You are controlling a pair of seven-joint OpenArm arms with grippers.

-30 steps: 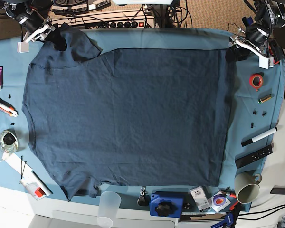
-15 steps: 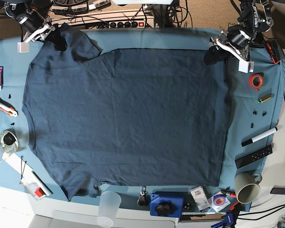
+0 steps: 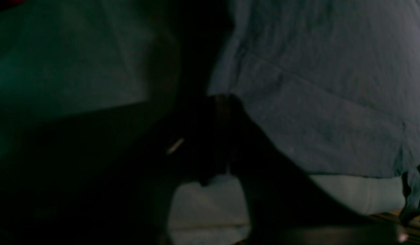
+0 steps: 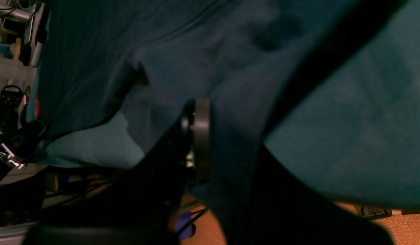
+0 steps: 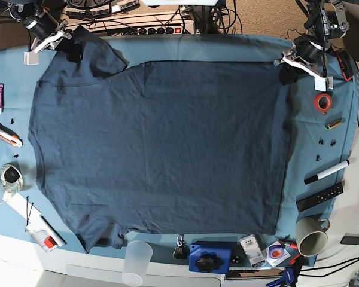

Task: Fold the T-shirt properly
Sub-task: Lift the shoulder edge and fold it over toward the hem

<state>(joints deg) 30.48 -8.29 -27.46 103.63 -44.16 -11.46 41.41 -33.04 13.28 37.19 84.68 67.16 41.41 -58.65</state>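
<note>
Base view: clutter along near bench (image 5: 314, 149) edge. T-shirt (image 5: 161, 149) spread flat mid-bench, unfolded. Far corners: right gripper (image 5: 69, 43) fingers clenched on sleeve; left gripper (image 5: 285, 67) fingers clenched on hem corner, per wrist views. Step looks like pinch-and-lift for first fold. Next: carry both corners toward near edge, evenly.

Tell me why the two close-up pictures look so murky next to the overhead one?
Left wrist view: underexposed and blurred, the left gripper a black shape against the T-shirt. Right wrist view: dim too, the right gripper silhouetted, its near parts soft. Base view: evenly lit and sharp.
</note>
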